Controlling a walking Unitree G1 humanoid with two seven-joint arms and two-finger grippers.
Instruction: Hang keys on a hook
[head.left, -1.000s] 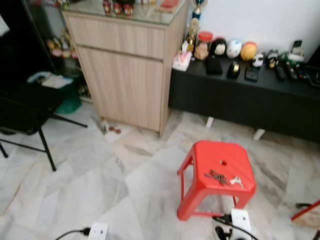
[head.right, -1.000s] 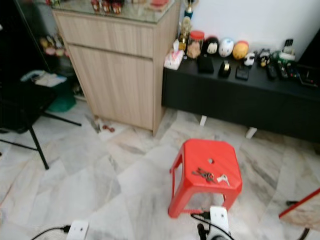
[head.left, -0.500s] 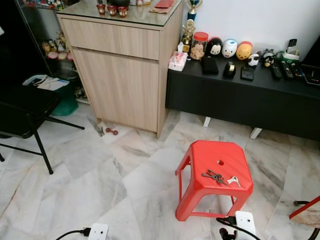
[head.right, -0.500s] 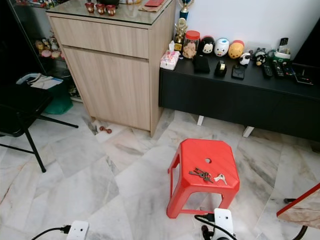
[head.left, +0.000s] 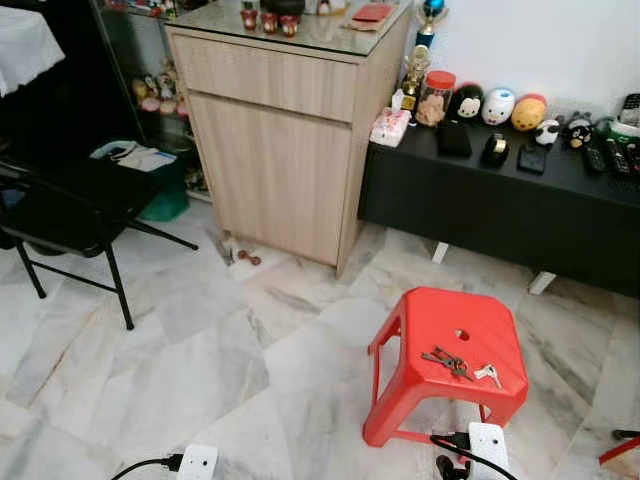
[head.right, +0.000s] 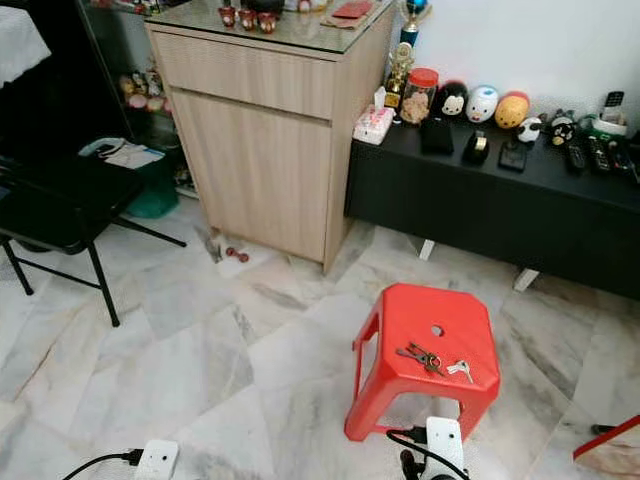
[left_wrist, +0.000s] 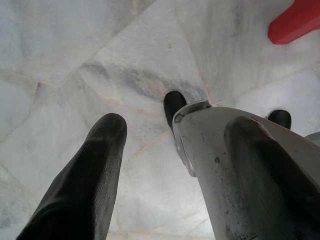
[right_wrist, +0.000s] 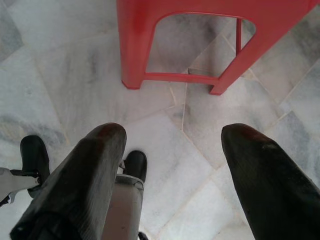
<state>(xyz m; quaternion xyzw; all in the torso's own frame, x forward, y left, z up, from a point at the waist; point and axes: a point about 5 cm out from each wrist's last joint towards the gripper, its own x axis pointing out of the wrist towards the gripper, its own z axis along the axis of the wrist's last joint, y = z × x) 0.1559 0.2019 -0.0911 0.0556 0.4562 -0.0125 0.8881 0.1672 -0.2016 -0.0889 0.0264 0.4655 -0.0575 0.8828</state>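
Note:
A bunch of dark keys with one silver key lies on the seat of a red plastic stool, near its front right corner. Both arms hang low beside my body. In the left wrist view my left gripper is open over the marble floor, above my own grey leg and black feet. In the right wrist view my right gripper is open too, with the stool's red legs just ahead of its fingers. Neither gripper holds anything.
A light wooden cabinet stands at the back. Beside it a low black sideboard carries toys and remotes. A black folding chair is at the left. White parts of my own two grippers, with cables, show in front.
The whole picture has shifted right and sharpened as the camera moved. The keys lie on the stool as before.

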